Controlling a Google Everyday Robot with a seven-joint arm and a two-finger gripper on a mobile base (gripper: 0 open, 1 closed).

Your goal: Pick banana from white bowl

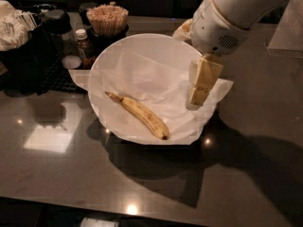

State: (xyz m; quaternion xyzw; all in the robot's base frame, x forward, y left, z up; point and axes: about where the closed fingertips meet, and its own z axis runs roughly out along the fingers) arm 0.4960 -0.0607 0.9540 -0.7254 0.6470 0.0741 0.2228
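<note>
Banana (139, 113) is seen in the camera view, lying flat inside the white bowl (142, 36). It is placed on the crinkled paper (156, 70) that lines the bowl, in the near left part. Its brown stem is pointed to the far left and its dark tip to the near right.

The gripper (198, 96) is held over the right side of the bowl, well above the paper, with the big white arm (227, 18) behind it. It is well apart from the banana, and nothing is held in it. The gripper is open.

The bowl is set on a dark shiny table (71, 174). A cup of wooden sticks (108, 18) and a small bottle (83, 39) are seen at the far left.

The task is judged to be only just begun. The banana is not yet touched. The gripper has to be brought left and down to it, closed on it, and then lifted out.
</note>
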